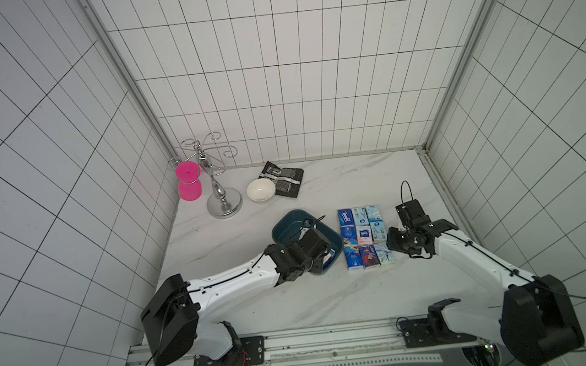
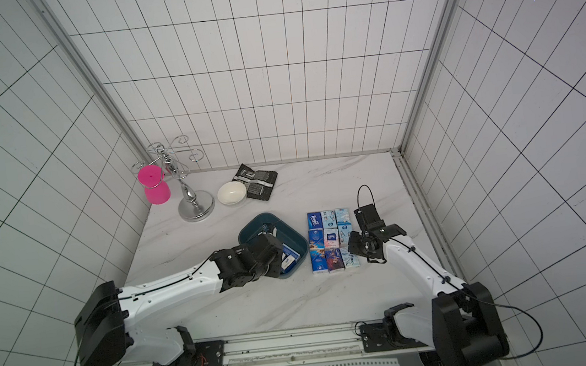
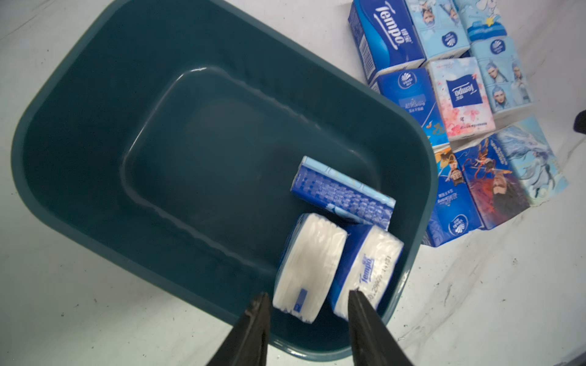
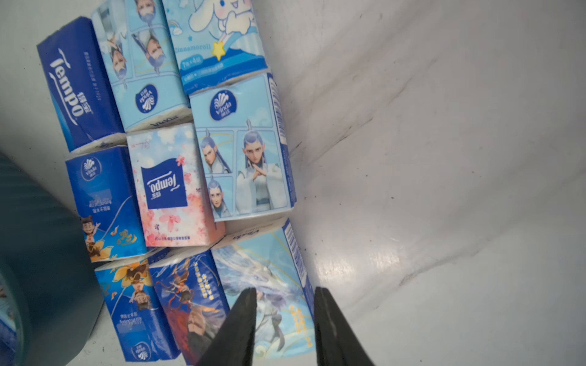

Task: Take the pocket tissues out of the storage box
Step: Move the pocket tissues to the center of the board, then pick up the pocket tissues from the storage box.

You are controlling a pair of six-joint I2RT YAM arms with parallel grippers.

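Left wrist view: left gripper, half-open, empty, poised over one of three tissues in the box corner, likely to pinch it; right gripper, slightly open, empty, hovers over unloaded packets.

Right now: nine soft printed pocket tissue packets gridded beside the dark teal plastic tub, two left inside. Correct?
Wrong count inside: three blue-and-white tissue packets lie in the dark teal plastic tub, per the left wrist view. The nine-packet grid beside it is right.

A robot lab cell: tiled wall panels in aluminium framing; marble-look tabletop; arms bolted to a rail.
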